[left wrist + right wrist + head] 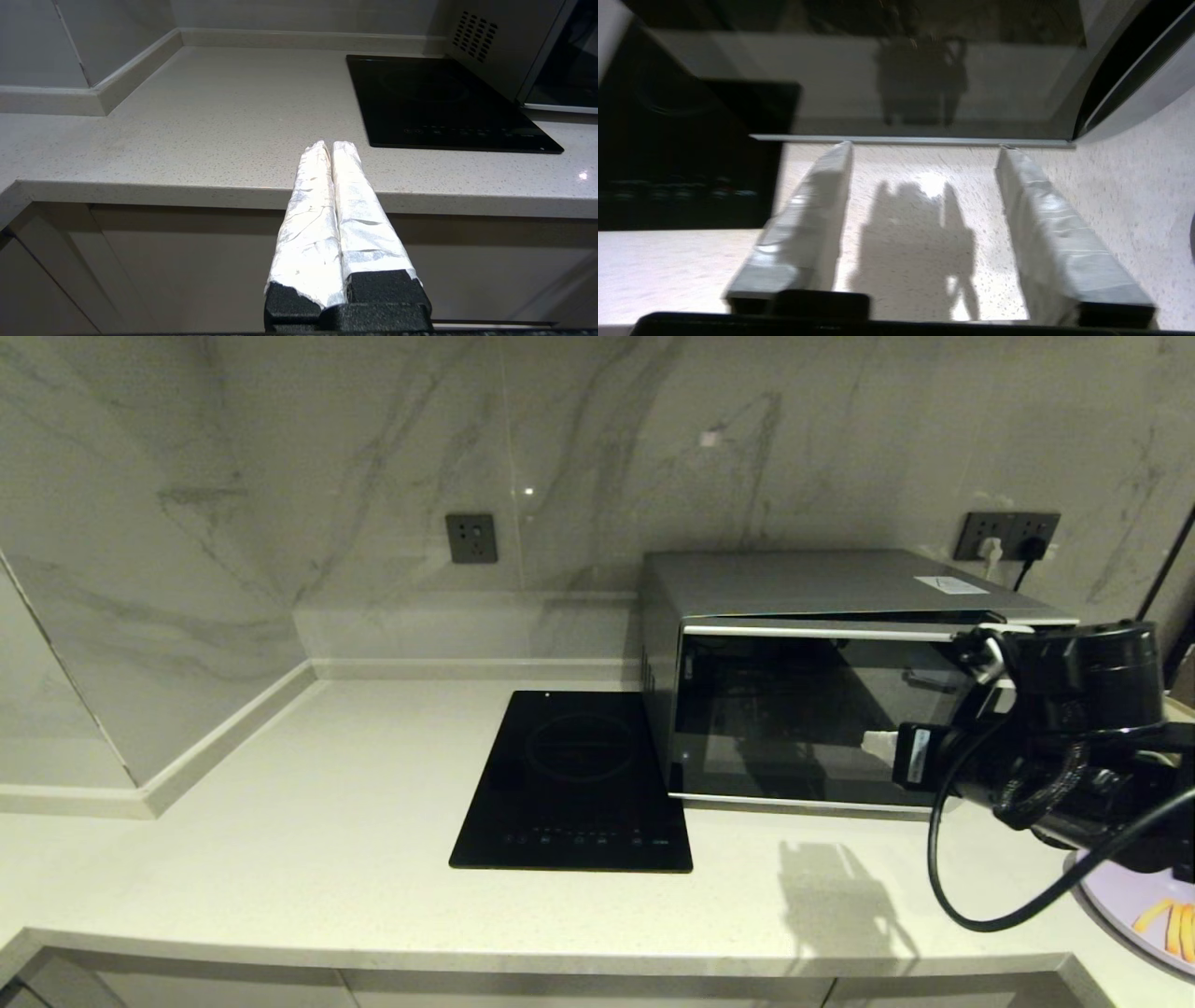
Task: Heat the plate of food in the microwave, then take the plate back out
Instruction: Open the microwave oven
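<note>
The silver-grey microwave (794,691) stands at the back right of the counter; a thin dark gap runs along the top edge of its dark glass door (924,70). My right gripper (924,145) is open, its white-taped fingertips (1017,163) close to the door's lower silver trim, with only bare counter between them. The right arm (1055,737) covers the microwave's right end. The lavender plate of food (1144,910) with yellow sticks lies at the counter's right edge, partly under that arm. My left gripper (331,147) is shut and empty, held still well above counter height, before the counter's front edge.
A flat black induction cooktop (574,784) is set into the counter just left of the microwave. Marble walls close the back and left sides. A black cable (971,896) loops down from the right arm. The counter's front edge (187,186) runs past the left gripper.
</note>
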